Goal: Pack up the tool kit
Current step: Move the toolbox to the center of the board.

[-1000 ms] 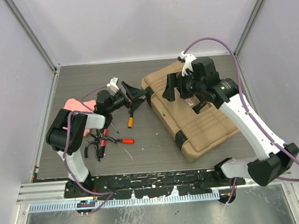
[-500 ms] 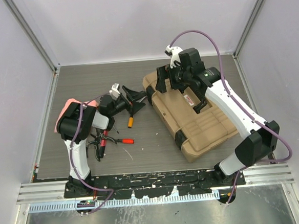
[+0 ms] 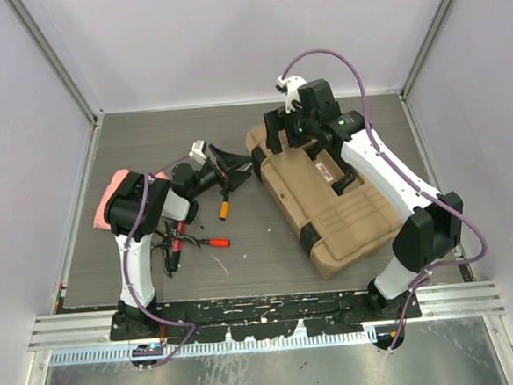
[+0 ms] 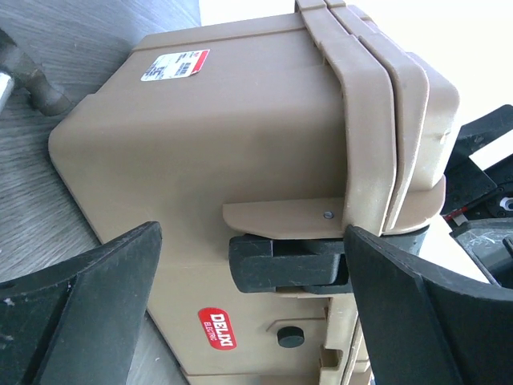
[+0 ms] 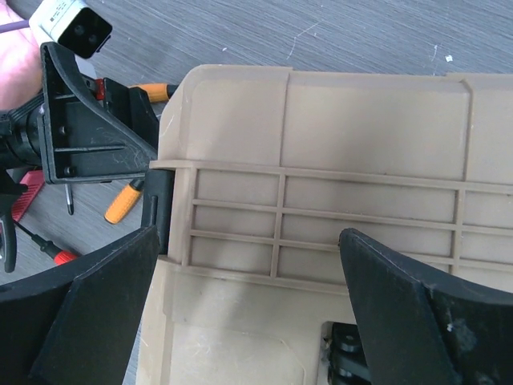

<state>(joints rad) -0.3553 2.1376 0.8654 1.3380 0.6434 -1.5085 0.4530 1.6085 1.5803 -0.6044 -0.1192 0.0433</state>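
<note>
From above, the left arm covers most of the pink cloth, and the right arm hides the far corner of the case. The dark tools beside the left arm lie tangled together, too small to sort. In the left wrist view the case runs off the bottom edge, and the white-and-red label carries print too fine to read.

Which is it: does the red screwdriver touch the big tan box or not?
Apart. The top view shows the red screwdriver lying on the grey table, with a clear bare stretch between it and the tan box.
</note>
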